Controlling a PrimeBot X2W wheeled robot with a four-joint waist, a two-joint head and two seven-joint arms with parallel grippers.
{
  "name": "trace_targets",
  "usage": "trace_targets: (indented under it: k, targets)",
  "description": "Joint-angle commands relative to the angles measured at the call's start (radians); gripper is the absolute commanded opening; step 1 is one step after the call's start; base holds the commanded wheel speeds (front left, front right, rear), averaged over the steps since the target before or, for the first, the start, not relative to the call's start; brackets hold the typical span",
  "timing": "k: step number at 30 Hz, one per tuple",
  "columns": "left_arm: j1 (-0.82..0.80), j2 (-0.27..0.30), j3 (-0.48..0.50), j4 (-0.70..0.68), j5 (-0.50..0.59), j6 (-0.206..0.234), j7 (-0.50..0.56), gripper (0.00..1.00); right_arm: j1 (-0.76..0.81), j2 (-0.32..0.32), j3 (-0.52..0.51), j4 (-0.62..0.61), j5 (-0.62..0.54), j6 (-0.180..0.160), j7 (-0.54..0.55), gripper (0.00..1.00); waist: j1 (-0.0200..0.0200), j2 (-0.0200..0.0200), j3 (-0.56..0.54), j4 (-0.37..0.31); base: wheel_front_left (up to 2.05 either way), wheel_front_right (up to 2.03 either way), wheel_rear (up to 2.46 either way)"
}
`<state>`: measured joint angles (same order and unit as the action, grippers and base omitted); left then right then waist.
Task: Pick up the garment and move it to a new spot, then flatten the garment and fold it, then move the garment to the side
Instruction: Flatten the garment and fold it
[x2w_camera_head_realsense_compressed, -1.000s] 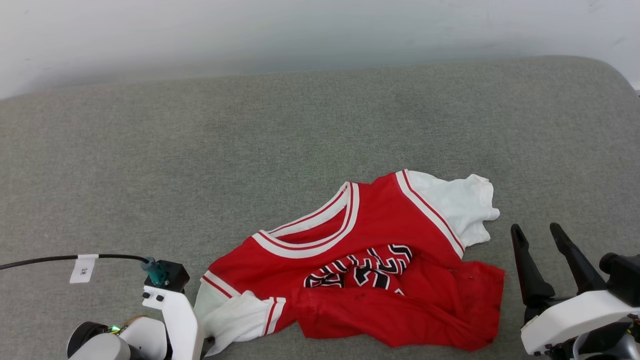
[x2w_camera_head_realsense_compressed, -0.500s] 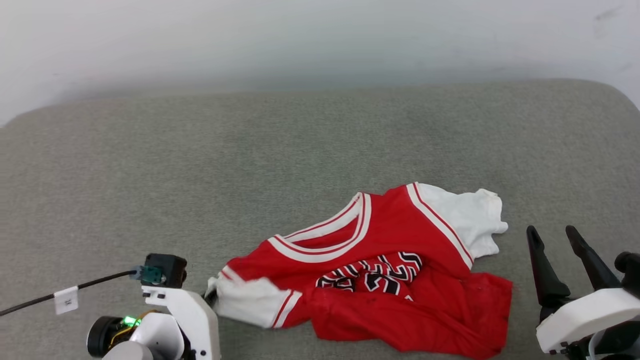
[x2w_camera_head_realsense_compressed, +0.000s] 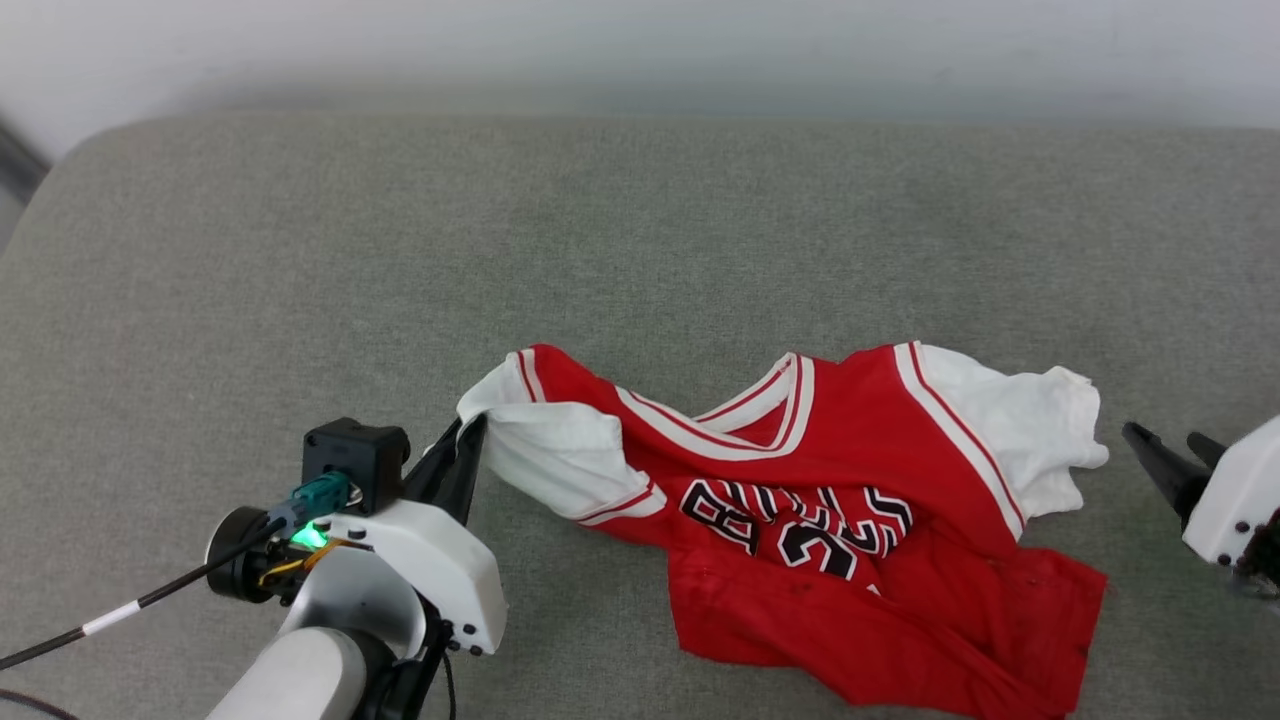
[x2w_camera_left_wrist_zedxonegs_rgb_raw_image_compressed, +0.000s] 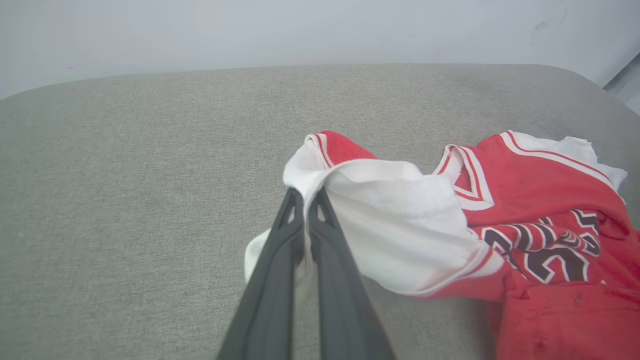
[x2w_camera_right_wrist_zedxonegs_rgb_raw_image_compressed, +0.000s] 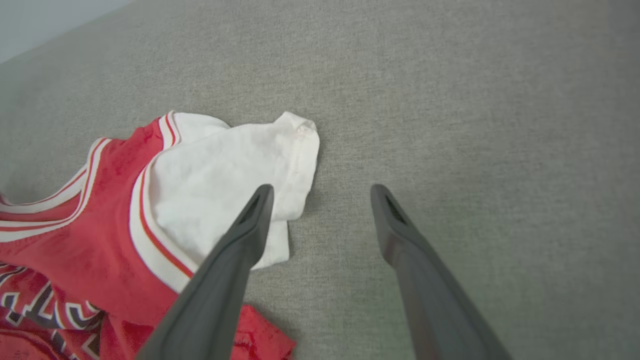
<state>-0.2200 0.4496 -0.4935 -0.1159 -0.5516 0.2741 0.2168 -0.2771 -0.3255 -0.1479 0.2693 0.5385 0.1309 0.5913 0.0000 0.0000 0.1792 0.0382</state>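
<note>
- The left hand (x2w_camera_head_realsense_compressed: 468, 432) has just closed on the white sleeve (x2w_camera_left_wrist_zedxonegs_rgb_raw_image_compressed: 400, 235) of the garment (x2w_camera_head_realsense_compressed: 860, 450) and raises it.
- The rest lies crumpled on the grey cushion (x2w_camera_head_realsense_compressed: 300, 250); the pick-up has begun.
- The right hand (x2w_camera_right_wrist_zedxonegs_rgb_raw_image_compressed: 321, 190) stays wide and empty, near the other sleeve (x2w_camera_right_wrist_zedxonegs_rgb_raw_image_compressed: 225, 165).

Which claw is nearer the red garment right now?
Left. The left claw is shut on the garment at one white sleeve; the right claw stands open beside the other sleeve, apart.

Right of my left gripper (x2w_camera_head_realsense_compressed: 471, 430), the black lettering (x2w_camera_head_realsense_compressed: 800, 518) on the garment (x2w_camera_head_realsense_compressed: 860, 430) is too crumpled to read; I catch only a 3.
</note>
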Motion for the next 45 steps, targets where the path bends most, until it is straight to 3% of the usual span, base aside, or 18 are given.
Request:
trace_targets:
  k: [1, 8, 14, 16, 17, 26, 31, 38, 45]
  targets:
    - [-0.024, -0.007, -0.005, -0.019, 0.015, 0.008, -0.002, 0.0, -0.049, -0.019, 0.022, 0.03, 0.012, 0.0, 0.025, 1.0, 0.0, 0.0, 0.053, 0.033, 0.0, 0.0, 0.0]
    - [-0.069, -0.031, -0.033, -0.057, 0.049, 0.013, -0.013, 0.0, -0.21, -0.078, 0.124, 0.177, 0.053, 0.0, 0.103, 1.0, 0.0, 0.0, 0.131, 0.07, 0.0, 0.0, 0.0]
    - [-0.075, -0.039, -0.033, -0.047, 0.039, 0.009, -0.026, 0.0, -0.229, -0.08, 0.221, 0.322, 0.098, 0.0, 0.201, 1.0, 0.0, 0.0, 0.157, 0.088, 0.0, 0.0, 0.0]
    - [-0.073, -0.039, -0.031, -0.041, 0.035, 0.005, -0.029, 0.0, -0.228, -0.07, 0.255, 0.355, 0.118, 0.0, 0.228, 0.24, 0.0, 0.0, 0.161, 0.088, 0.0, 0.0, 0.0]
    - [-0.072, -0.038, -0.029, -0.038, 0.03, 0.003, -0.03, 0.0, -0.228, -0.066, 0.27, 0.368, 0.125, 0.0, 0.243, 0.0, 0.0, 0.0, 0.162, 0.087, 0.0, 0.0, 0.0]
    - [-0.077, -0.02, 0.01, 0.007, -0.002, -0.005, -0.046, 0.0, -0.323, -0.119, 0.33, 0.338, 0.129, 0.0, 0.164, 0.0, 0.0, 0.0, 0.105, 0.05, 0.0, 0.0, 0.0]
    - [-0.142, -0.003, 0.053, 0.061, -0.024, -0.027, -0.06, 0.0, -0.387, -0.161, 0.371, 0.292, 0.081, 0.0, 0.042, 0.0, 0.0, 0.0, 0.029, 0.014, 0.0, 0.0, 0.0]
    - [-0.328, -0.017, 0.124, 0.226, -0.088, -0.089, -0.075, 0.0, -0.501, -0.163, 0.397, 0.302, -0.006, 0.0, -0.117, 0.0, 0.0, 0.0, -0.038, -0.04, 0.0, 0.0, 0.0]
    - [-0.601, -0.034, 0.137, 0.451, -0.073, -0.146, -0.099, 0.0, -0.674, -0.138, 0.4, 0.351, -0.068, 0.0, -0.254, 0.0, 0.0, 0.0, -0.007, -0.081, 0.0, 0.0, 0.0]
